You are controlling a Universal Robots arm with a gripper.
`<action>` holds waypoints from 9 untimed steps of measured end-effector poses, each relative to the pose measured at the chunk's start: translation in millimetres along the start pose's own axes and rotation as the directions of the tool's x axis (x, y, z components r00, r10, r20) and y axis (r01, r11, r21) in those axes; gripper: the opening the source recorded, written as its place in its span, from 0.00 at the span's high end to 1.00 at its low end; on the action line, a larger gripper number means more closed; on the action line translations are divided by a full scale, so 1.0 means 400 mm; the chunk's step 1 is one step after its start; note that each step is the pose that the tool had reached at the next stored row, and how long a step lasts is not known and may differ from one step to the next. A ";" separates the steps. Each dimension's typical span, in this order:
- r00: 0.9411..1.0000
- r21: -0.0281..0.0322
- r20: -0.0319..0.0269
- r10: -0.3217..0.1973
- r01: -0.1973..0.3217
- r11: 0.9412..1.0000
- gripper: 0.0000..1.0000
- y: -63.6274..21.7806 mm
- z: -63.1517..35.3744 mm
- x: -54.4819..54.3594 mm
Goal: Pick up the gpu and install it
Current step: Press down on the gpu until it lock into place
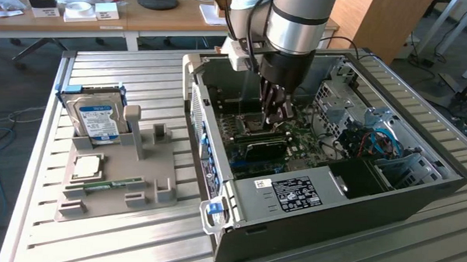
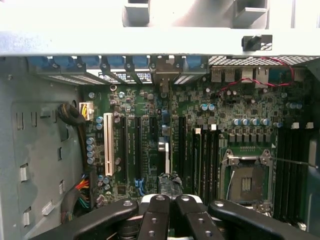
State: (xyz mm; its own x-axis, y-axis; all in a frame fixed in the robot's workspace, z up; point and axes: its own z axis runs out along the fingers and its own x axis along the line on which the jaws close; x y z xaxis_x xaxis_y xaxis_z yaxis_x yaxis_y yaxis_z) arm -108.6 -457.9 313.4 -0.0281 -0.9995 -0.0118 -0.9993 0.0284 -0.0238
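Wrist view: the black-fingered hand [image 2: 171, 199] is closed, its fingertips drawn together with no gap visible between them. Directly beyond the tips lies the gpu [image 2: 169, 182], a thin dark expansion card seen edge-on as a slim strip. It runs along the slot rows of the green motherboard [image 2: 240, 110] toward the rear brackets of the case. The tips meet at the card's near edge; they do not pinch it, and whether they bear on it cannot be told. A long white expansion slot [image 2: 108, 142] lies well to one side of the card, and the bare metal-framed processor socket [image 2: 245, 182] lies on the other side.

Exterior view: the silver and black arm [image 1: 299, 22] reaches straight down into the open black and grey computer case [image 1: 292, 226], which lies on its side on the slatted aluminium desk [image 1: 126, 69]. To the exterior view's left of the case stands a grey moulded parts fixture [image 1: 114, 205]. It holds an upright boxy hard drive with a blue-white label [image 1: 100, 117], a flat square silver processor chip [image 1: 88, 165] and a small green memory stick [image 1: 107, 186].
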 end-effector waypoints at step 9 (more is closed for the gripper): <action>1.000 0.000 0.005 0.000 0.000 1.000 0.89 -0.003 0.007 -0.013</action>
State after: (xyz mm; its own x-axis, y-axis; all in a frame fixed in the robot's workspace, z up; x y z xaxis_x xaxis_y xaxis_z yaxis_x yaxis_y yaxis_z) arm -107.3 -452.7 310.7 -0.0279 -0.9995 -0.0164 -0.9993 0.0282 -0.0238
